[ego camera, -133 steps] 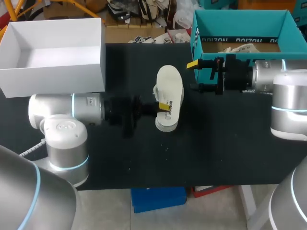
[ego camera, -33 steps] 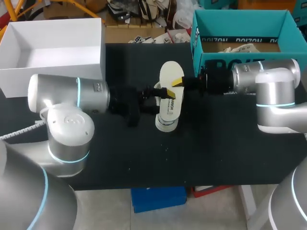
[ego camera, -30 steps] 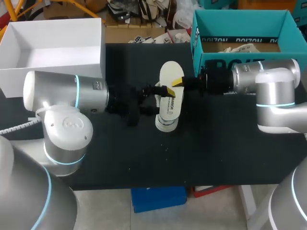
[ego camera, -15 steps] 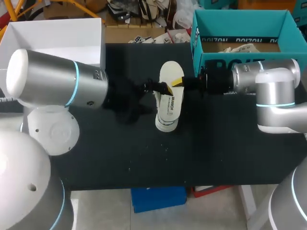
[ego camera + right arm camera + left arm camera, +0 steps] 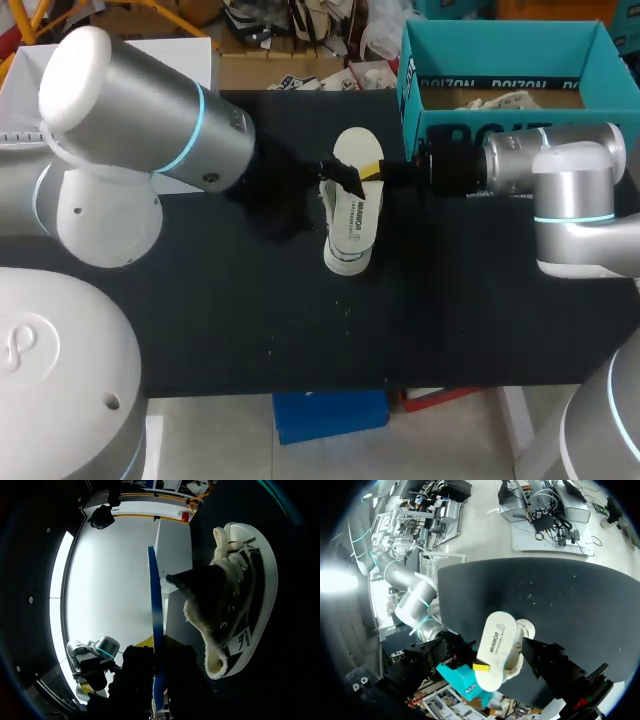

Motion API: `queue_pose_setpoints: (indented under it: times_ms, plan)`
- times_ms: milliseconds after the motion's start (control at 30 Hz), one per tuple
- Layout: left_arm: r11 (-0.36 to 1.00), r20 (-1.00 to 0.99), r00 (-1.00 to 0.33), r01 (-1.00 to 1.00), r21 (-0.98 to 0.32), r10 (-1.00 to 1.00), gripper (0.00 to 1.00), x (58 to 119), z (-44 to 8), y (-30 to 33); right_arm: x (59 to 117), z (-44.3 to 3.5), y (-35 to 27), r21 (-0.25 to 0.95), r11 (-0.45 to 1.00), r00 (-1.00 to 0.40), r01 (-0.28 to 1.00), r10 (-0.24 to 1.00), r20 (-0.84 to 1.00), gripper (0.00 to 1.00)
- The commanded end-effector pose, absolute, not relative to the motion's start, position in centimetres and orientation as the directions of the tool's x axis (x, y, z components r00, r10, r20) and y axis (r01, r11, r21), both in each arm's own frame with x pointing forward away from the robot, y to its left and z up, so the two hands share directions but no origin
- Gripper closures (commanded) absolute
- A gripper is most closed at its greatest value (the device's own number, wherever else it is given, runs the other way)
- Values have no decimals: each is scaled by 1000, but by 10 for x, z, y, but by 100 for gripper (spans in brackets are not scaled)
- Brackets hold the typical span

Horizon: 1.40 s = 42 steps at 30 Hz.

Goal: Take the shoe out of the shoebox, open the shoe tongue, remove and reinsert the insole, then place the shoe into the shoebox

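Shoe (image 5: pixel 352 215) outside teal shoebox (image 5: pixel 500 45) — right claw (image 5: pixel 368 174) gripping its insole; left claw (image 5: pixel 341 179) state unclear.

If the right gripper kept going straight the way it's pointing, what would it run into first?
The insole: the right gripper points level above the shoe and already holds the insole.

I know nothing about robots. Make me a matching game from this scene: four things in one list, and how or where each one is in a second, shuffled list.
Things:
1. white lace-up shoe
2. pale oval insole
3. teal cardboard shoebox
4. right hand

States:
A. open-topped, at the table's far right
B. shut on the insole
C. standing on the black table
D. held flat above the shoe

Pairs: 1-C, 2-D, 3-A, 4-B
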State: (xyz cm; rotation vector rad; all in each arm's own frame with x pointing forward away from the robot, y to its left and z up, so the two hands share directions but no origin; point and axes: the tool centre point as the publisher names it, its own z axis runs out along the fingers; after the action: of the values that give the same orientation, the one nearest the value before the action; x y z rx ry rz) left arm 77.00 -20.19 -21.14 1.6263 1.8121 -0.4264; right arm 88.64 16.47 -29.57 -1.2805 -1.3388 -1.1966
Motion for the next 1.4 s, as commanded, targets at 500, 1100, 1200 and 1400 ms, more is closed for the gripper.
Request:
queue_pose_setpoints:
  times_ms: [500, 1100, 1200, 1400]
  plan:
    - [155, -484, -55, 973, 171, 874, 0, 771, -211, -207, 887, -297, 166, 57, -7, -55, 998, 125, 991, 100]
    - [-21, -345, 70, 990, 143, 936, 0, 782, -214, -226, 887, -297, 166, 57, -7, -55, 998, 125, 991, 100]
    - [-21, -345, 70, 990, 143, 936, 0, 782, -214, -226, 887, -297, 166, 57, -7, -55, 998, 125, 991, 100]
    - [-21, -345, 70, 990, 143, 936, 0, 782, -214, -226, 887, -297, 166, 57, -7, -55, 998, 125, 991, 100]
